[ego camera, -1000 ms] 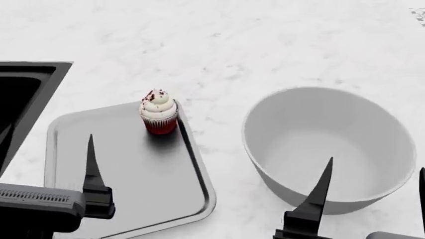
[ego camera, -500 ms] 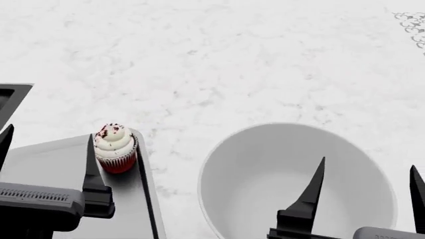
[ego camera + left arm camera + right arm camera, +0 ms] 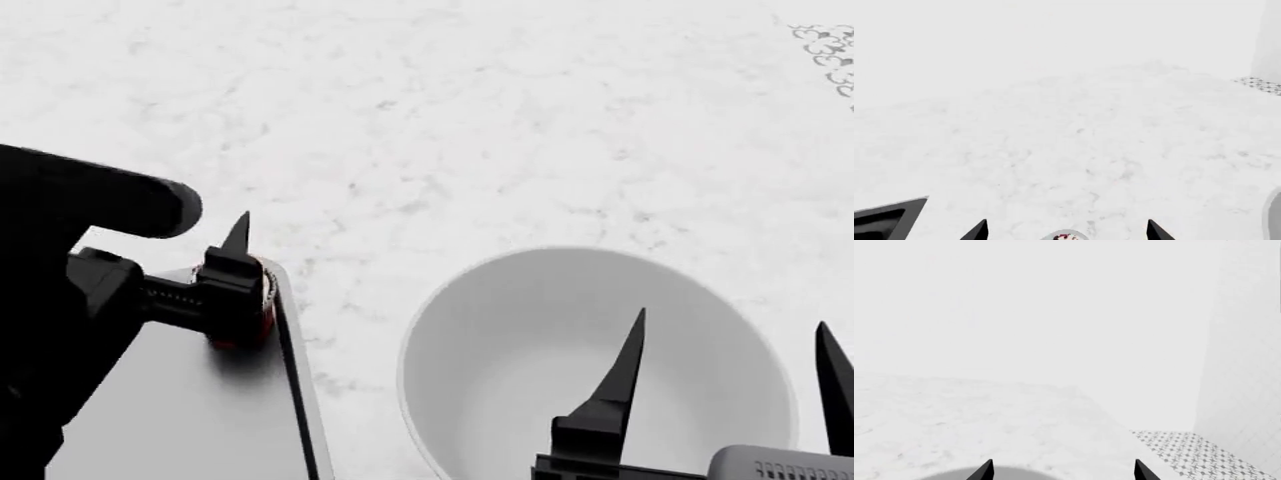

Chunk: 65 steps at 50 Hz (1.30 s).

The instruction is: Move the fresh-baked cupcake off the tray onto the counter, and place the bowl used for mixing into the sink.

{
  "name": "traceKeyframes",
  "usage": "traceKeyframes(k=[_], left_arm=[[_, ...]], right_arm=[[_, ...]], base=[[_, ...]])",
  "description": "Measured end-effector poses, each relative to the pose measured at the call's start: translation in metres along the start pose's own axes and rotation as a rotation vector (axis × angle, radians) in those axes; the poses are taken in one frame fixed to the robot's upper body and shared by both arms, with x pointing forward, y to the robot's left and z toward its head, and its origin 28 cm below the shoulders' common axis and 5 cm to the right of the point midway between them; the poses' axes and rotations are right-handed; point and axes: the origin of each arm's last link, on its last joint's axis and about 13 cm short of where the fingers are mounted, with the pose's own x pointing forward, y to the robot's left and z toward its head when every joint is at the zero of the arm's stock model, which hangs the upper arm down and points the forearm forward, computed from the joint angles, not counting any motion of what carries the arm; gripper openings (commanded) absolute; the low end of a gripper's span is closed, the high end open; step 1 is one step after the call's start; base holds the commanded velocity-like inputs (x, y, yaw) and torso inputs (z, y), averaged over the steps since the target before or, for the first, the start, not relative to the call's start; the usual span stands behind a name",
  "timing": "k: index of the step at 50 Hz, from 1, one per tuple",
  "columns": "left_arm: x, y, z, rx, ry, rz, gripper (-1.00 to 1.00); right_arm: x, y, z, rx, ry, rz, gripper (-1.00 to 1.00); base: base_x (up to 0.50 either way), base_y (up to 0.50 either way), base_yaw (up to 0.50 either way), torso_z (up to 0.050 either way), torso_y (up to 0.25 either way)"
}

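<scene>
White marble-look counter [image 3: 441,110] fills the head view, with the cupcake [image 3: 262,310] at the tray's [image 3: 200,410] far corner and the bowl [image 3: 587,350] just beside the tray. The left gripper [image 3: 1066,231] hovers short of the cupcake with its 2 fingers apart and not yet clamped, so a good grasp means closing gently on the red wrapper below the frosting; the right gripper [image 3: 1063,470] hangs spread over the bowl. Compared with 0.5 s ago, the left arm has reached forward toward the cupcake, while the bowl, tray and right gripper look unmoved.

Open left gripper [image 3: 1065,234] hovers short of the cupcake [image 3: 1065,236] above the counter [image 3: 1074,150].
</scene>
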Motion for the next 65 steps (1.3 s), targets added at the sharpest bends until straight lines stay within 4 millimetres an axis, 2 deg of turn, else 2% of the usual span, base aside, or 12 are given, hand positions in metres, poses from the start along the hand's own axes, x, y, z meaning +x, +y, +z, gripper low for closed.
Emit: traceKeyframes(k=[6,16,36,49,50,61,65], left_arm=[[0.010,0.001,0.005,0.000,0.170,-0.062,1.00],[0.030,0.007,0.003,-0.015,0.342,-0.106,1.00],[0.059,0.011,-0.010,-0.018,0.466,-0.051,1.00],[0.078,0.012,-0.027,-0.029,0.525,-0.030,1.00],[0.079,0.012,-0.029,-0.029,0.527,-0.028,-1.00],[0.083,0.013,-0.031,-0.020,0.502,-0.011,-1.00],[0.079,0.011,-0.026,-0.027,0.477,-0.022,-1.00]], right_arm=[[-0.001,0.000,0.002,-0.005,-0.006,0.002,1.00],[-0.002,0.000,0.005,-0.016,-0.015,0.008,1.00],[-0.001,0.000,0.007,-0.026,-0.026,0.008,1.00],[-0.001,0.001,0.008,-0.031,-0.026,0.006,1.00],[-0.001,0.001,0.008,-0.032,-0.026,0.006,1.00],[-0.001,0.003,0.009,-0.035,-0.024,0.007,1.00],[-0.001,0.003,0.010,-0.035,-0.026,0.007,1.00]], base=[[0.00,0.00,0.00,0.000,0.000],[0.00,0.00,0.00,0.000,0.000],[0.00,0.00,0.00,0.000,0.000],[0.00,0.00,0.00,0.000,0.000],[0.00,0.00,0.00,0.000,0.000],[0.00,0.00,0.00,0.000,0.000],[0.00,0.00,0.00,0.000,0.000]])
